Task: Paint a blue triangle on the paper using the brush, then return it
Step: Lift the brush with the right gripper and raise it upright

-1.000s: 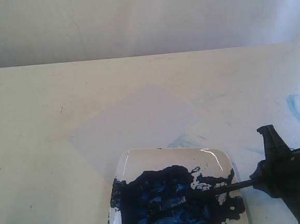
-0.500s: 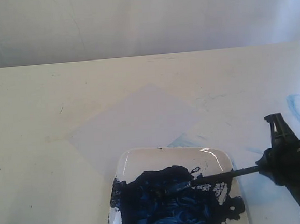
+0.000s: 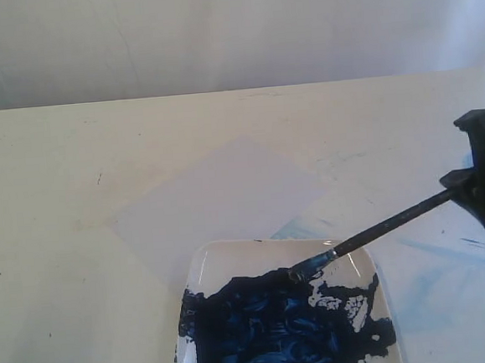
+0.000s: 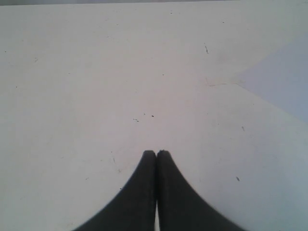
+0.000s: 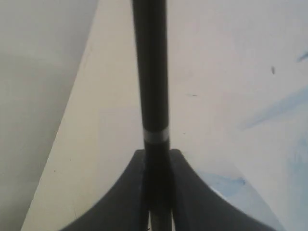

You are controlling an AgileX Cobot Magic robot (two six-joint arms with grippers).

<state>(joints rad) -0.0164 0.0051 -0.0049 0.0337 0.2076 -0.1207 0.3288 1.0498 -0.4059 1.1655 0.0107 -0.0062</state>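
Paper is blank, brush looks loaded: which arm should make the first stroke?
Right. The right pincer holds the brush, bristles at the plate by the paper; the left pincer is shut, empty, over the table.

Paper (image 3: pixel 218 196) open frm above & left; plate (image 3: pixel 232 256) w/ paint (image 3: pixel 270 322) blocks its near corner.

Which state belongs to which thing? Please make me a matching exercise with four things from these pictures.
Things:
1. brush
2. paper
3. white plate
4. left gripper

States:
A. shut, holding nothing
B. holds dark-blue paint
C. gripped by its handle, slanting
D. pale, unpainted

Pairs: 1-C; 2-D; 3-B; 4-A
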